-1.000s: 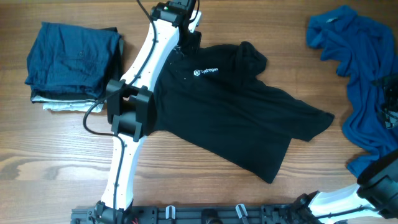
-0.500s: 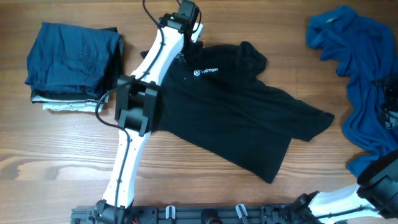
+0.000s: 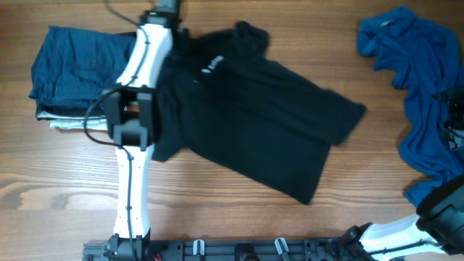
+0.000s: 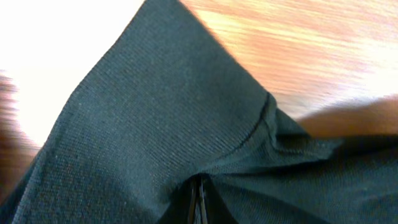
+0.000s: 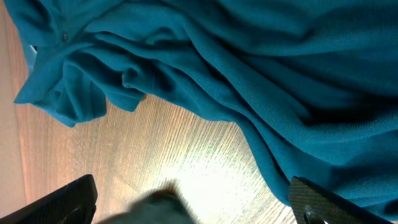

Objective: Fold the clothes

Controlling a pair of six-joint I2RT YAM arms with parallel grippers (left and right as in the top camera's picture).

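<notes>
The black short-sleeved shirt (image 3: 254, 116) lies spread on the wooden table, its white chest logo (image 3: 212, 64) toward the far left. My left gripper (image 3: 176, 30) is at the shirt's far-left corner, shut on a pinch of black fabric (image 4: 186, 124). In the left wrist view the jaws (image 4: 199, 202) are pressed together with cloth bunched around them. A crumpled bright blue garment (image 3: 424, 87) lies at the right edge. My right gripper (image 5: 189, 190) hovers open beside the blue cloth (image 5: 267, 68), holding nothing.
A folded stack of dark blue clothes (image 3: 83, 72) sits at the far left, just beside the left arm (image 3: 134, 123). The right arm's base (image 3: 317, 249) is at the bottom right corner. Bare wood table (image 3: 217, 210) runs along the front.
The left gripper has dragged the black shirt left and toward the far edge; the whole shirt shifted and turned with it. The right arm and blue garment stayed put.
</notes>
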